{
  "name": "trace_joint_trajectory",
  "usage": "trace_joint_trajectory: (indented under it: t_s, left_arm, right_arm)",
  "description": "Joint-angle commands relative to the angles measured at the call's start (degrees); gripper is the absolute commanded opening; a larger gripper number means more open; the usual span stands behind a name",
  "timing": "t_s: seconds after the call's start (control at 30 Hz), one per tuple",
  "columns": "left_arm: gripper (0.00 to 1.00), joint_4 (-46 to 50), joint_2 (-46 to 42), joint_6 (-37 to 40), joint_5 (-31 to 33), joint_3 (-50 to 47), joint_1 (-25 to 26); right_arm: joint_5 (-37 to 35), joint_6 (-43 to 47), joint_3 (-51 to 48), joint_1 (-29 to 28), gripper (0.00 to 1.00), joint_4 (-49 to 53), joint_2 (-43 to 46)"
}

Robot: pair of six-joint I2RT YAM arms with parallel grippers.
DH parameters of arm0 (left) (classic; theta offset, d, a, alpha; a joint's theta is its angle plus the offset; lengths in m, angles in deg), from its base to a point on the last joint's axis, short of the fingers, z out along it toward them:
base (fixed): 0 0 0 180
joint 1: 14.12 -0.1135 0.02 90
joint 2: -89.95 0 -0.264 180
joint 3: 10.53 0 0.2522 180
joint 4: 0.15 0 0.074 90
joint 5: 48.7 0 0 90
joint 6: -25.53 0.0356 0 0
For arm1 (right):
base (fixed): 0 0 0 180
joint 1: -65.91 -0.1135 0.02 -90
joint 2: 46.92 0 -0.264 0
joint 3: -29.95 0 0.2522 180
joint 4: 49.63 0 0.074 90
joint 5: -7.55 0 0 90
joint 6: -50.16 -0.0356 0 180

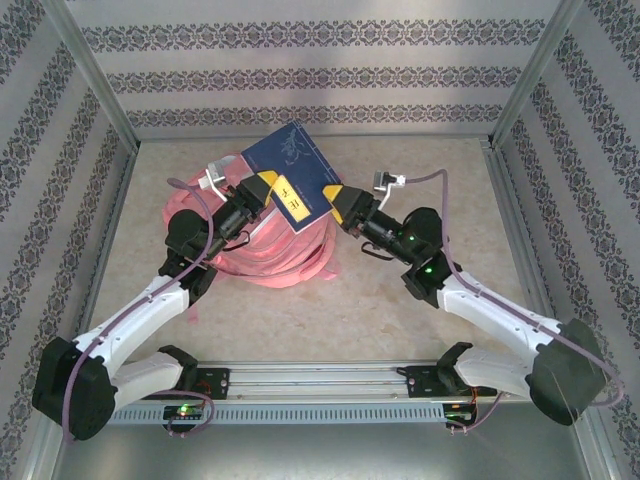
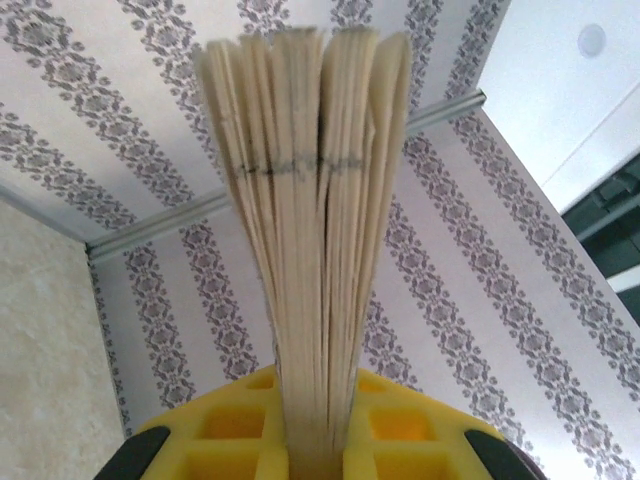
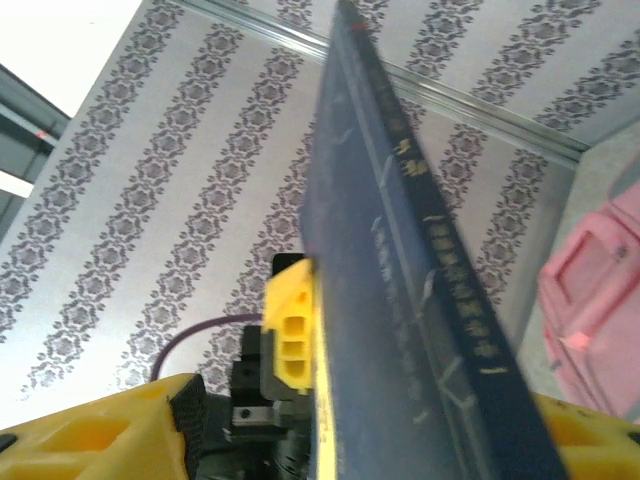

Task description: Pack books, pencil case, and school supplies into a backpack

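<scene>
Book [image 1: 285,165], navy softcover with yellow label, was held tilted above large pink fabric backpack [image 1: 285,258]. Left gripper [image 1: 262,189] clamped its page edge; right gripper [image 1: 337,200] fingers stood apart either side.

- Left claw [image 1: 265,186]: yellow gridded fingers [image 2: 230,440], black wrist [image 1: 235,215] behind it.
- Right claw [image 1: 337,199]: yellow fingers too, green light [image 1: 428,268] behind.
- White arm shells [image 1: 135,318], purple cables [image 1: 425,177].
</scene>
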Motion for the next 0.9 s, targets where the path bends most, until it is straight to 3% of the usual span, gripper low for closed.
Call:
trace_joint_trajectory:
  t_s: [0.0,0.47,0.6,0.77,0.87]
  left_arm:
    - [0.00,-5.44,-0.40,1.23,4.07,2.62,0.48]
    - [0.00,-6.15,2.02,1.87,5.37,3.85,2.44]
    - [0.00,-6.07,2.90,1.83,5.88,3.62,3.52]
    - [0.00,-3.02,2.30,2.79,6.27,3.35,3.91]
    - [0.02,2.10,0.12,4.97,7.23,2.51,3.86]
  right_arm:
    - [-5.39,0.46,3.00,-2.55,0.63,-7.96,-2.23]
    - [-14.61,3.98,5.30,-5.69,0.52,-7.84,-6.98]
    - [-14.28,2.91,6.78,-6.10,0.48,-10.03,-9.43]
    - [-13.76,4.35,6.50,-5.88,0.19,-9.49,-9.19]
    - [-14.01,4.81,3.49,-3.65,0.08,-6.79,-6.12]
